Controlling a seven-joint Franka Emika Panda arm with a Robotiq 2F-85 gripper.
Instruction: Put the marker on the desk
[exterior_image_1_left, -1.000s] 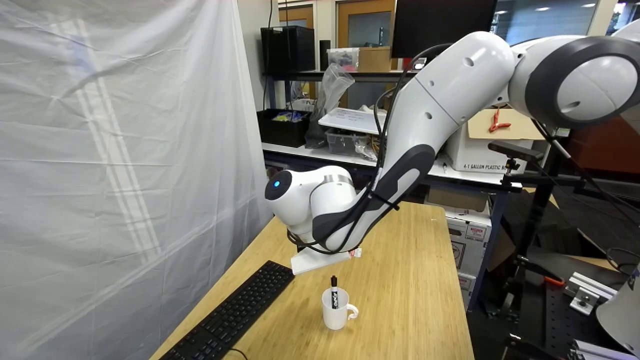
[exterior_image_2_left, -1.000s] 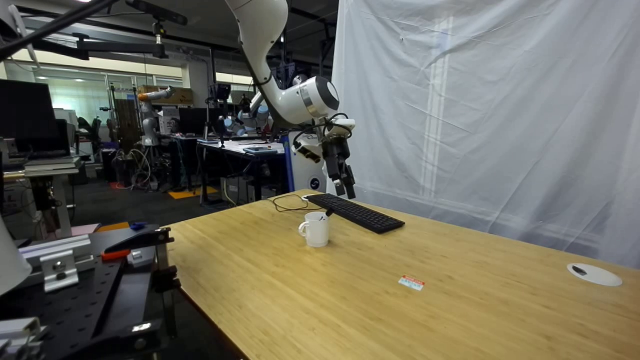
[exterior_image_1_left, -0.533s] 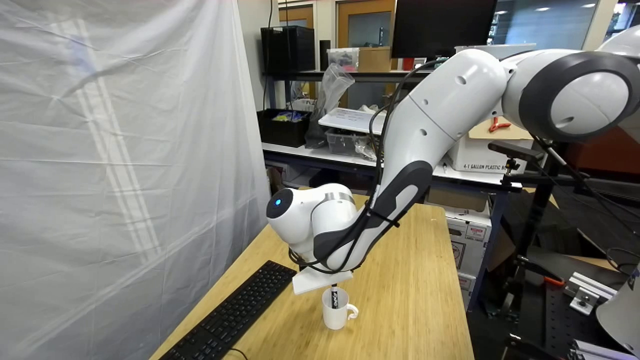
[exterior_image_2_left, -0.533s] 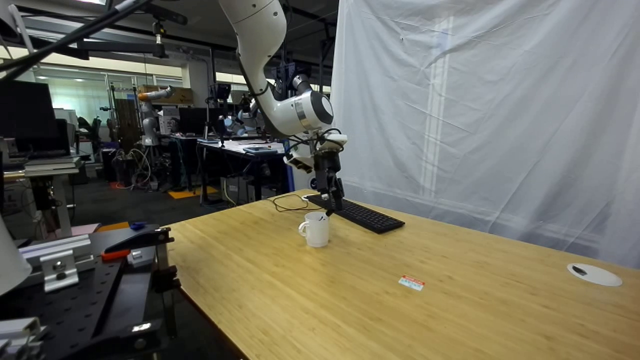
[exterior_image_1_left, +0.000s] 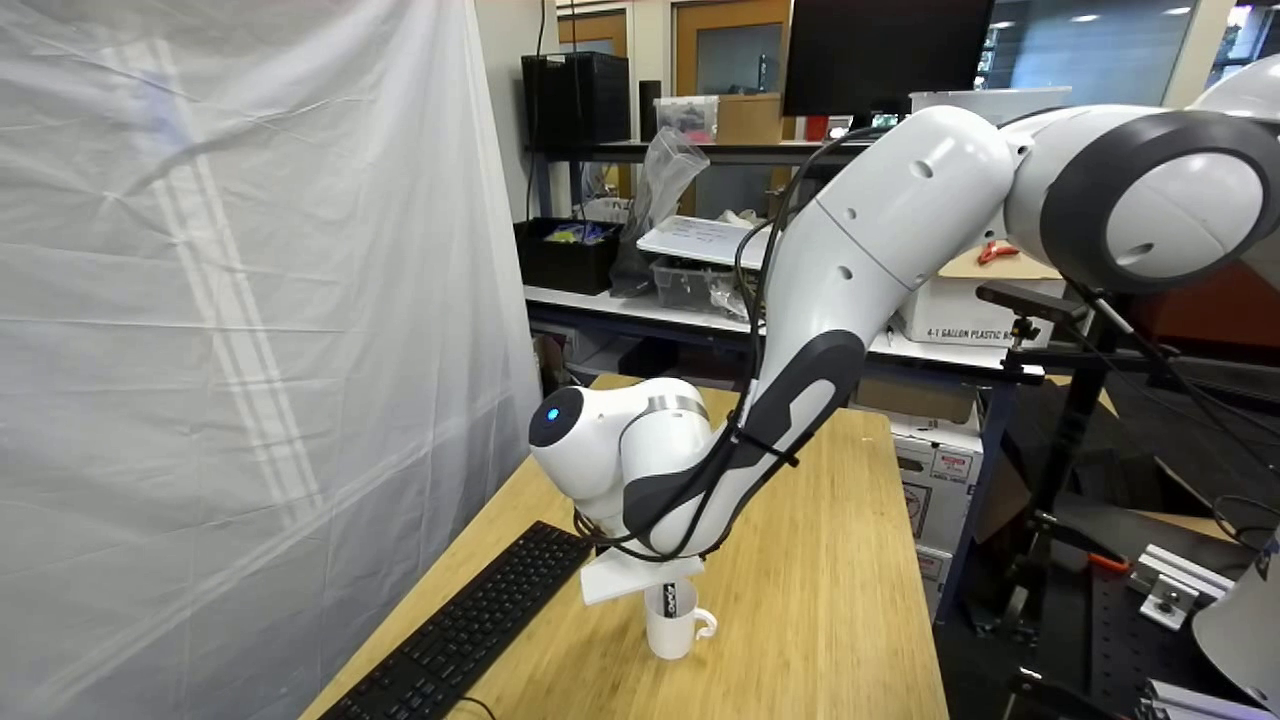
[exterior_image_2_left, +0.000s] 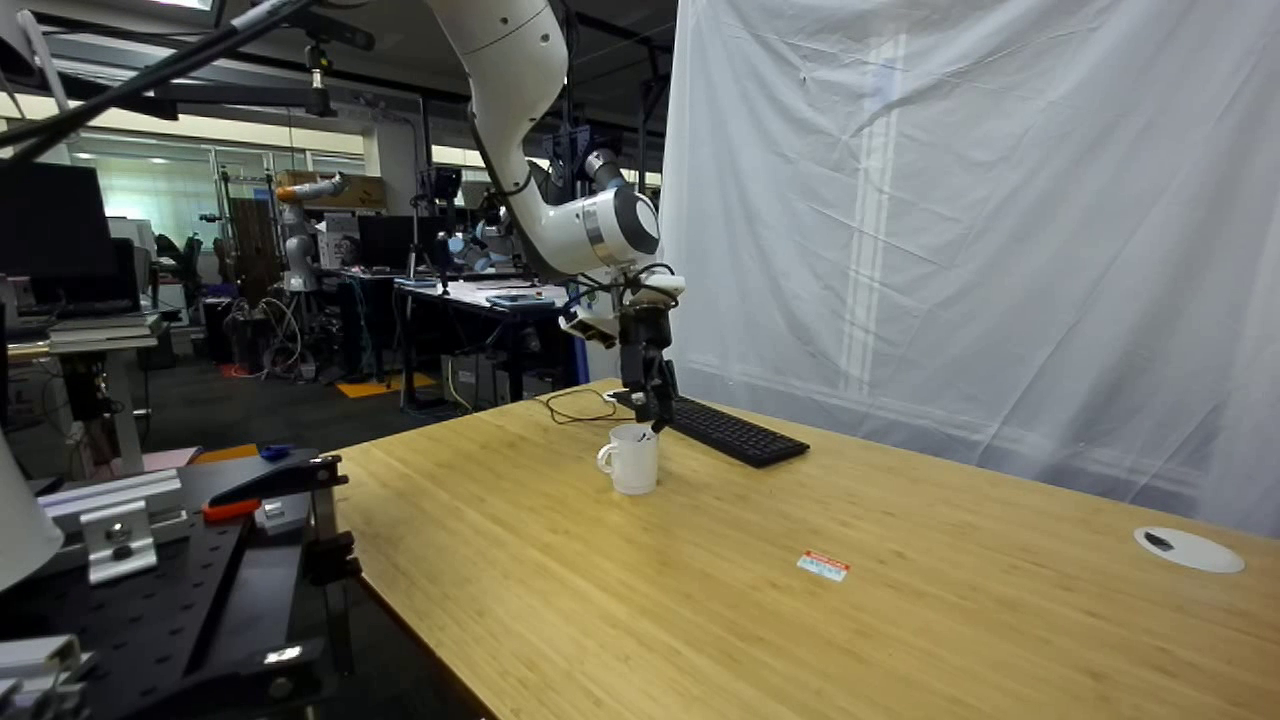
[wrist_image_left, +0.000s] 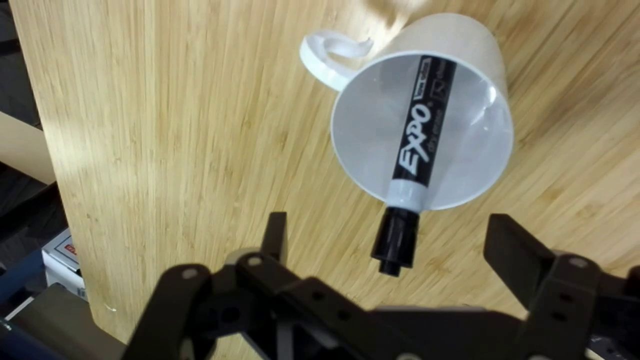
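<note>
“Lower than 1 s earlier, the black, 2-fingered gripper (wrist_image_left: 388, 239) hangs near the rim of the white, glossy, cylindrical mug (wrist_image_left: 462, 135).”

“Its grip?”

“Fingers (wrist_image_left: 517, 262) spread wide, grasping nothing.”

“And the black, cylindrical EXPO marker (wrist_image_left: 413, 162)?”

“Tilted inside the mug, which stands on the rectangular, light-wood desk (exterior_image_2_left: 820, 650); the capped end projects past the rim, between the fingers in the wrist view.”

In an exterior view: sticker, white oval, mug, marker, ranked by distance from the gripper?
In an exterior view, nearest first:
1. marker: wrist view shows its cap in the gap of the open gripper
2. mug: below, slightly picture-left
3. sticker: on the desk, picture-right foreground
4. white oval: far picture-right
</note>
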